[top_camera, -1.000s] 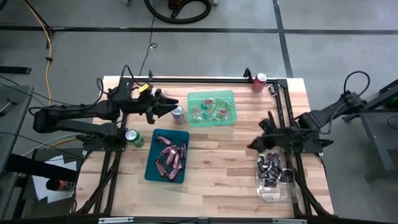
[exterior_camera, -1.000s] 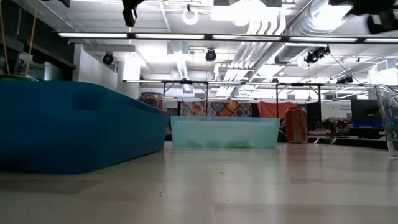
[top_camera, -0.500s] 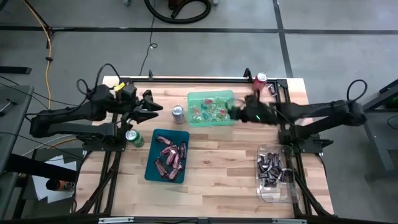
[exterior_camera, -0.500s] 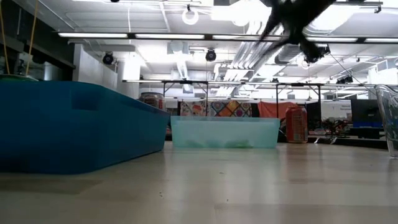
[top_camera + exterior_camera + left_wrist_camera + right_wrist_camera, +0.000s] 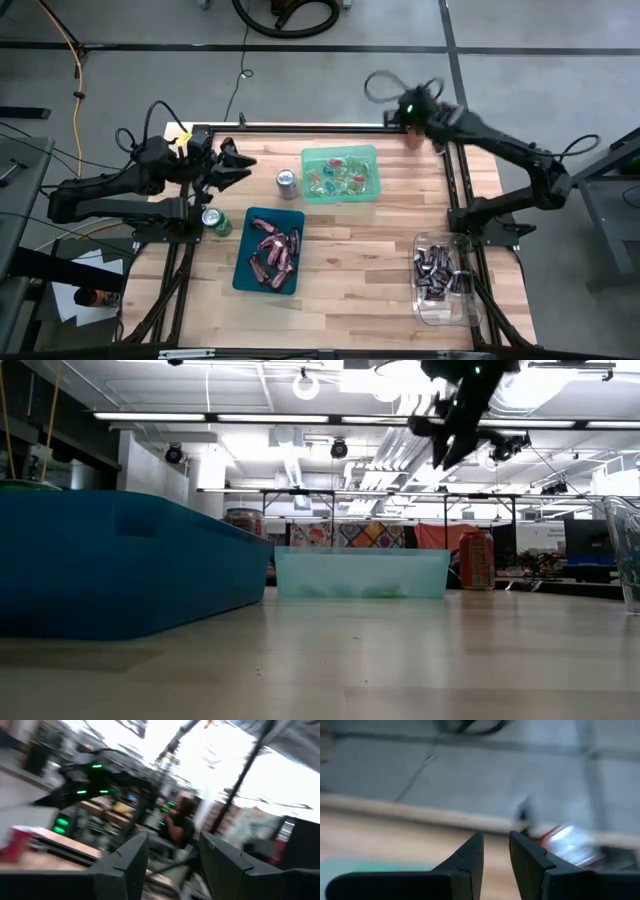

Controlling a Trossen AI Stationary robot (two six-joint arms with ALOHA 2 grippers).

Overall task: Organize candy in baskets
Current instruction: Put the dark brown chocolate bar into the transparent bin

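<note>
Clear bin [image 5: 440, 285] at near right edge holds dark mini bars [image 5: 437, 272]. Teal bin [image 5: 268, 251] holds pinkish-red bars [image 5: 276, 250]. Green bin [image 5: 340, 174], farther back, holds mixed pieces. Silver can [image 5: 286, 180], green can [image 5: 214, 221] beside bins. Left gripper [image 5: 243, 166] spread, empty, left side. Right gripper [image 5: 408, 108] narrowly parted, empty, above red can [image 5: 567, 842] at far edge.

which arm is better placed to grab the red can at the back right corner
The right. Its claw hangs almost directly above the red can at the table's back right corner, fingers a little apart and empty. The left claw is raised over the far left side, beyond the silver can and green basket.
</note>
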